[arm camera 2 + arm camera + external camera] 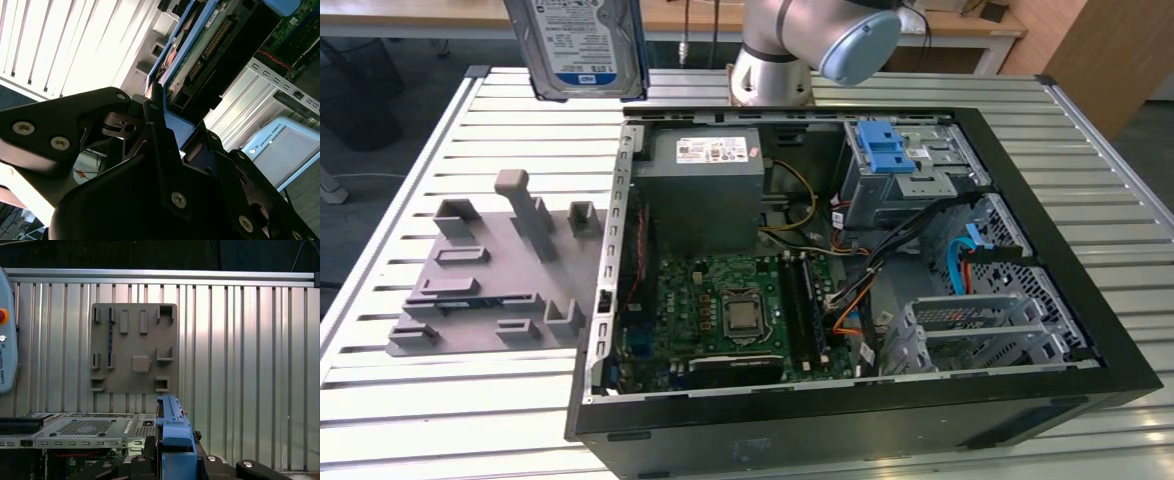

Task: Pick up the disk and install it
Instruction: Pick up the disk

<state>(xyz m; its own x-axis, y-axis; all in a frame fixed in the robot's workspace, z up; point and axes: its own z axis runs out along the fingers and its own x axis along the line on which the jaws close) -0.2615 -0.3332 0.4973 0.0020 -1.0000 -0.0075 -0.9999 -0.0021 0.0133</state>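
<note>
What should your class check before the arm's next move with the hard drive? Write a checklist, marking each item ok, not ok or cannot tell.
1. Flat silver-grey rectangular hard drive with a blue-and-white label is held above the slatted metal table: ok.
2. Tool is shut on the hard drive's blue plastic rail, as seen in the second wrist view: ok.
3. Black computer case lies on the table with its open side up: ok.
4. Grey metal drive cage with a blue latch has a free slot: cannot tell.
5. Black cables are clear of the drive cage: cannot tell.
</note>
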